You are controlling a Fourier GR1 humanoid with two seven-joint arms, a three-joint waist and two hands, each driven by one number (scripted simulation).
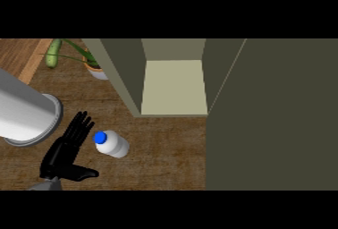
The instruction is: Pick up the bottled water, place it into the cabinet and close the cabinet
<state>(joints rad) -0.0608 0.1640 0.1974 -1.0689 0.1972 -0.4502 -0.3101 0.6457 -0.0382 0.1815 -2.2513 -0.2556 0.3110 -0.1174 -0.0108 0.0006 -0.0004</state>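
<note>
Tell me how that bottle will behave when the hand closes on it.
The bottle stands upright and looks narrow with a blue cap on top, so a sideways nudge from the open left hand beside it could tip it. Its round body would probably roll once down. Its smooth white side may be slippery.

Potted plant (92, 62), white cylinder (23, 114), brown counter (165, 152)

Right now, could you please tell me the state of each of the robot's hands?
Left hand: open, fingers straight, beside the bottled water, holding nothing.
Right hand: not in view.
</note>
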